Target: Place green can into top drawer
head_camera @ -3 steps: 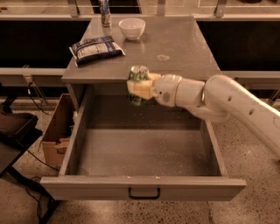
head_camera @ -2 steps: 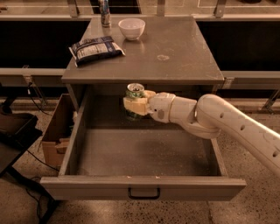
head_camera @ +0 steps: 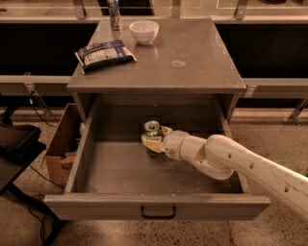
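Grey metal cabinet point(head_camera: 207, 57) stands mid-frame on a speckled floor. On its top, toward the upper left: a dark snack bag point(head_camera: 104, 54) lying flat, a white bowl point(head_camera: 144, 31) behind it, and a slim blue-white can point(head_camera: 114, 14) at the far edge, left of the bowl. A small pale stain point(head_camera: 178, 63) marks the top right of centre. All three items sit well apart from the work below.

Cardboard box point(head_camera: 61, 151), open, sits on the floor at the left, just beside the cabinet. A dark piece of furniture point(head_camera: 14, 149) fills the lower left corner.

Top drawer point(head_camera: 96, 206) is pulled fully out toward the bottom of the frame, dark handle point(head_camera: 158, 212) centred on its front panel. Nothing else lies on the drawer floor.

White arm point(head_camera: 240, 166) enters from the lower right, crossing over the drawer's right wall. Gripper point(head_camera: 153, 142) is inside the drawer, near the back, about centre. Its pale fingers point(head_camera: 146, 141) are closed around the green can point(head_camera: 153, 129), gripping the body below the rim. Can is upright, silver top facing up and showing above the fingers. Whether its base touches the drawer floor: cannot tell.
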Robot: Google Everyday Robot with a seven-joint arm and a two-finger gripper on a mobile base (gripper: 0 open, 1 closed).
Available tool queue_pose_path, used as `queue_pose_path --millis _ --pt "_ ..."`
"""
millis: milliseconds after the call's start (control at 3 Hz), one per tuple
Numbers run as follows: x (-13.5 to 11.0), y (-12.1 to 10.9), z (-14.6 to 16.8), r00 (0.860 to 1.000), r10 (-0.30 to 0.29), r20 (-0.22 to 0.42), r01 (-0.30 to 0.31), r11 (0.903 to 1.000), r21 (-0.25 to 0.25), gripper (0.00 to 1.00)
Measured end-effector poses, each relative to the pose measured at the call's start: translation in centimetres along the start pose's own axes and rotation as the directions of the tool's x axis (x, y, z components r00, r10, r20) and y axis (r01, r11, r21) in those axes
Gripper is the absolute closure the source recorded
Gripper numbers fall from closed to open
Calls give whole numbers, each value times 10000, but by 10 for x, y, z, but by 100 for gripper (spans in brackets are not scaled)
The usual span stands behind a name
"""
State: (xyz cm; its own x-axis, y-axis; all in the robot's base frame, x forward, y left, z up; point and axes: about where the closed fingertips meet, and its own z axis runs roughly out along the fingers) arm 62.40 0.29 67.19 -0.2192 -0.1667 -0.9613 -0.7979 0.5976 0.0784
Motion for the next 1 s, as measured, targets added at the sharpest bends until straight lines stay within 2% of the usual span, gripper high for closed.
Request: queue_pose_path --millis 333,667,1000 --pt "22 -12 4 10000 -86 -17 87 9979 640 100" --pt "18 -12 3 10000 -86 -17 87 9979 640 82" --pt "17 -12 3 10000 -86 -17 87 9979 639 59"
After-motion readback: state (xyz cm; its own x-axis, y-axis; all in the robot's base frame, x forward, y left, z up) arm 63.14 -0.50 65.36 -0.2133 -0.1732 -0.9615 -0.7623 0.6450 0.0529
